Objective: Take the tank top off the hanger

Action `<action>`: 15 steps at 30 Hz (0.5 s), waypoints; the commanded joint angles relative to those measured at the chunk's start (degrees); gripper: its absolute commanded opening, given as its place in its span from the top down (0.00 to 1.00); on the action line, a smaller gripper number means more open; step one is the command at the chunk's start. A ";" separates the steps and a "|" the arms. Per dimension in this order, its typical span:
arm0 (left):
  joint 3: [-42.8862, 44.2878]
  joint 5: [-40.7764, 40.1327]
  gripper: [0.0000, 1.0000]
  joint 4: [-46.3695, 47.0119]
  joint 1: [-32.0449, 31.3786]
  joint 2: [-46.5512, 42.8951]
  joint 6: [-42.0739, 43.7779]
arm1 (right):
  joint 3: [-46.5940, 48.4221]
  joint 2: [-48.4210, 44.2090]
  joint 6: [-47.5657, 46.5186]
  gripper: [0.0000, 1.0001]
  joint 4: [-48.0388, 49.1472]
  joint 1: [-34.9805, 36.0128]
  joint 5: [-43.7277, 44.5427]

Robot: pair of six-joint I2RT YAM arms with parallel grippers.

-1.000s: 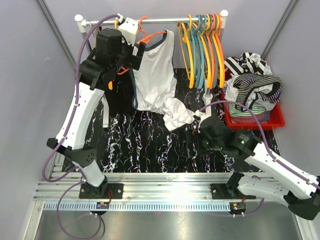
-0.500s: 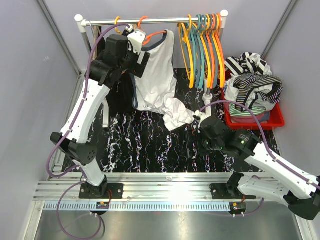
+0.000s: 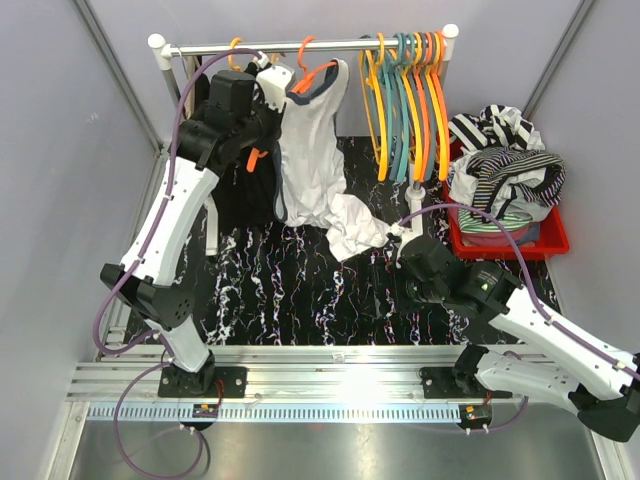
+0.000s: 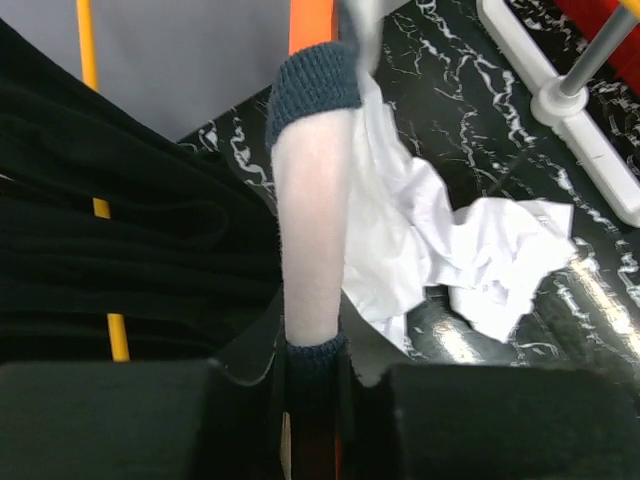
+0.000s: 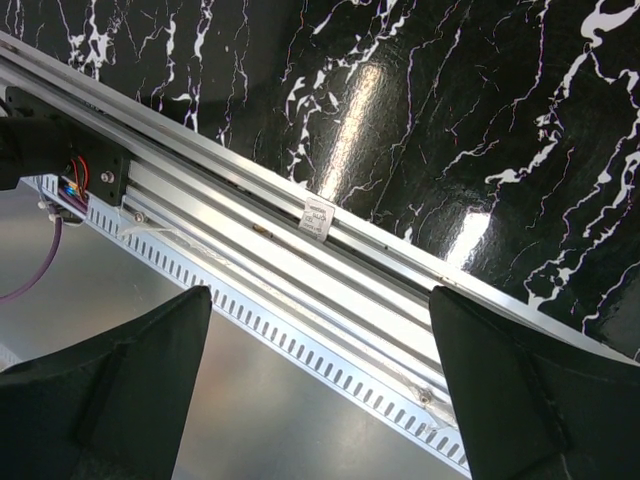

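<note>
A white tank top (image 3: 312, 150) with navy trim hangs on an orange hanger (image 3: 318, 74) from the rail (image 3: 330, 43). Its lower end lies crumpled (image 3: 355, 230) on the black marbled table. My left gripper (image 3: 268, 102) is up at the hanger's left shoulder. In the left wrist view the strap (image 4: 312, 230) runs straight into the left gripper (image 4: 312, 352), which is shut on its navy-edged end, with orange of the hanger (image 4: 313, 22) showing above. My right gripper (image 5: 318, 291) stands open with nothing in it, low over the aluminium rail (image 5: 330, 255) at the table's near edge.
A black garment (image 3: 243, 185) on a yellow hanger (image 4: 100, 208) hangs just left of the tank top. Several bare orange, yellow and teal hangers (image 3: 405, 100) crowd the rail's right end. A red bin (image 3: 555, 240) of striped clothes (image 3: 505, 165) stands at the right.
My left gripper moved in to the hanger's shoulder and shut on the strap. The hanger and tank top swung slightly right and turned a little. The right arm barely moved.
</note>
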 commanded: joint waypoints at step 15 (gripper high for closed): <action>3.36 -11.18 1.00 10.41 -2.99 -4.67 -5.88 | -2.04 -3.48 1.42 0.03 2.44 0.50 0.24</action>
